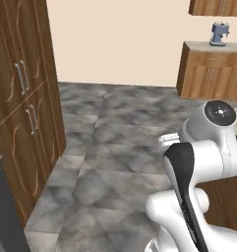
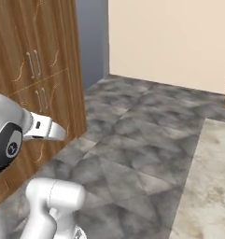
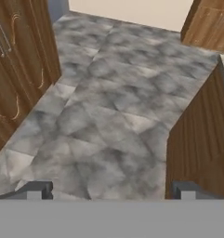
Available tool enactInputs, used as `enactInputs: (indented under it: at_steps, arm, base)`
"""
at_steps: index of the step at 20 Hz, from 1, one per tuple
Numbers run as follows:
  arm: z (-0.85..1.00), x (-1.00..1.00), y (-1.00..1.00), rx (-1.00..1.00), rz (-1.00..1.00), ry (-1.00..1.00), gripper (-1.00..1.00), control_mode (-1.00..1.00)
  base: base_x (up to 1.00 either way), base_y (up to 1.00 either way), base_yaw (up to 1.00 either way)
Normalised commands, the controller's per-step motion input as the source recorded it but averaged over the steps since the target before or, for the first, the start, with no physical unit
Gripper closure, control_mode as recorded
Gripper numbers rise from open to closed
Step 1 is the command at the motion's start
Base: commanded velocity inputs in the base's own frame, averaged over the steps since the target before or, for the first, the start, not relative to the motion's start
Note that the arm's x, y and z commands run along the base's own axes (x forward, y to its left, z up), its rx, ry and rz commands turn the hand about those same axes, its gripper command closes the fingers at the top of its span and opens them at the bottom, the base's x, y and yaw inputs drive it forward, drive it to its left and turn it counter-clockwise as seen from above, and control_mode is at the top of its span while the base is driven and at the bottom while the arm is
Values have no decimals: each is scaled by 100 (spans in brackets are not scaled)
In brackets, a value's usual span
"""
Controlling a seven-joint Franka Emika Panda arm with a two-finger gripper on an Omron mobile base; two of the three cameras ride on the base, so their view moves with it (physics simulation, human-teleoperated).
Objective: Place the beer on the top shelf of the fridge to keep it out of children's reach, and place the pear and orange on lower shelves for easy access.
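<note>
Floor: grey mottled stone tiles (image 1: 115, 147), bare across the middle. Tall brown wooden cabinet with metal handles (image 1: 26, 108) stands on its left edge. Low brown wooden counter unit (image 1: 211, 74) stands at far right corner; small blue-grey coffee machine (image 1: 219, 33) on its top.

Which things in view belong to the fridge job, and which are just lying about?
Job:
- gripper, open, empty
- dark grey slab at the left edge, perhaps the fridge

Lying about:
- tall cabinet
- coffee machine
- counter under it

Base views flanking; hand view floorward
</note>
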Motion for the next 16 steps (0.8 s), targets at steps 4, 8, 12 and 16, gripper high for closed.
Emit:
enactInputs:
  at_steps: [4, 8, 12, 16]
  arm:
    - [0, 0, 0, 0, 0, 0, -100, 100]
    - [0, 0, 0, 0, 0, 0, -100, 100]
    - [0, 0, 0, 0, 0, 0, -100, 100]
    - [0, 0, 0, 0, 0, 0, -100, 100]
  base:
    - [98, -3, -48]
    - [99, 0, -44]
    - [100, 13, -35]
    - [100, 13, -36]
